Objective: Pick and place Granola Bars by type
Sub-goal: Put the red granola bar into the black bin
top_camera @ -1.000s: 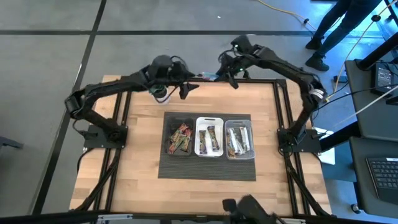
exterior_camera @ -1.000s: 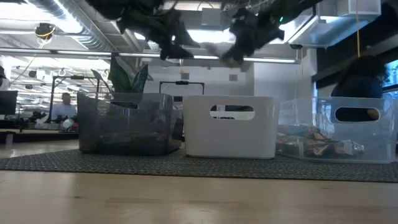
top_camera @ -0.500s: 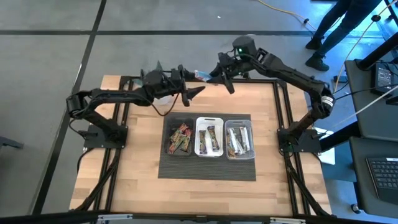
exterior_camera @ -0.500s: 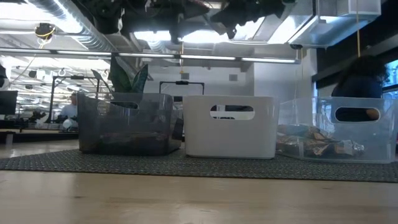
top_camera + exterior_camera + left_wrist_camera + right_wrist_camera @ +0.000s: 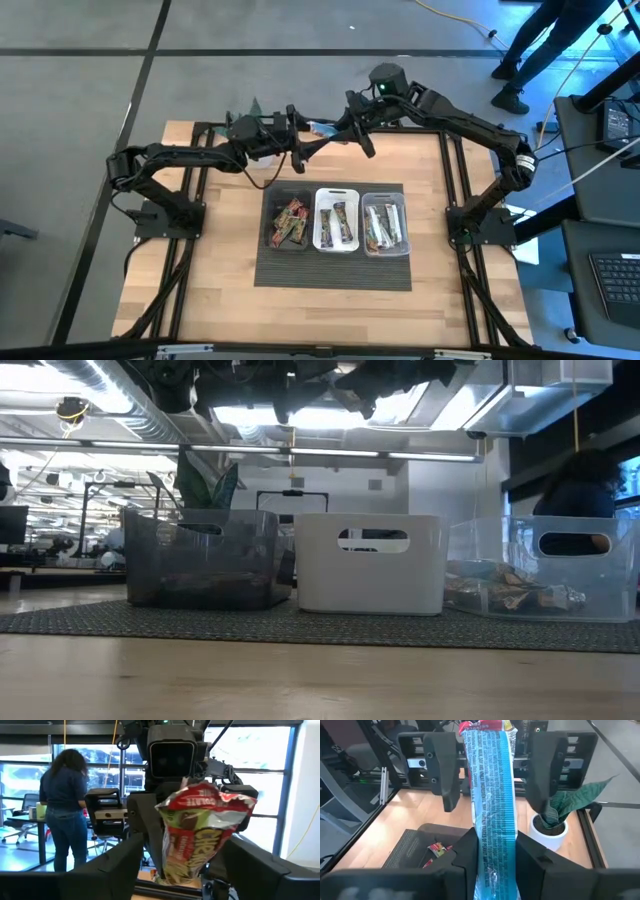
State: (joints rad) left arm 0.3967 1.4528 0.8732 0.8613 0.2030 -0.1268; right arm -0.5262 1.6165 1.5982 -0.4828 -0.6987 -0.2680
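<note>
A granola bar in a blue wrapper, with red at its far end, was held clamped between the fingers of the right gripper above the far edge of the table, lengthwise toward the left arm. The left gripper was raised to meet it from the left, and its fingers were seen spread wide on either side of the bar's far end (no contact between them and the wrapper could be made out). In the left wrist view the crinkled red end of the same bar was seen head-on, between that gripper's two dark fingers and in front of the right arm's camera housing.

Three trays were set side by side on a dark mat at the middle of the table. The black tray on the left was filled with brown-red bars, the white tray in the middle held several bars lying lengthwise, and the clear tray on the right held silvery ones. From the low view the three trays were seen in the same order, with wrappers showing through the clear tray's wall.

A small potted plant stood at the far edge of the table, left of the grippers. A person in dark clothing was seen from behind in the room beyond the table.
</note>
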